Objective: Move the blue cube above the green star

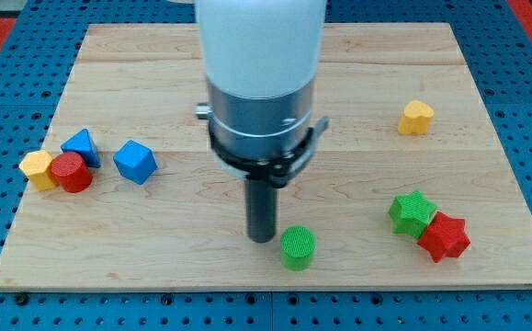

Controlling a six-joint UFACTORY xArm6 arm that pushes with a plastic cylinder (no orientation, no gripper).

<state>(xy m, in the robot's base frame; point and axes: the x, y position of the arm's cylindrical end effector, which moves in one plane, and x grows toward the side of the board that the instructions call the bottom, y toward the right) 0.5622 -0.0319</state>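
The blue cube lies on the wooden board at the view's left. The green star lies at the lower right, touching a red star. My tip is the lower end of the dark rod, near the bottom middle of the board. It stands just left of a green cylinder, far to the right of the blue cube and far to the left of the green star.
A blue triangular block, a red cylinder and a yellow block cluster at the far left. A yellow block lies at the upper right. The arm's white and grey body hangs over the board's middle.
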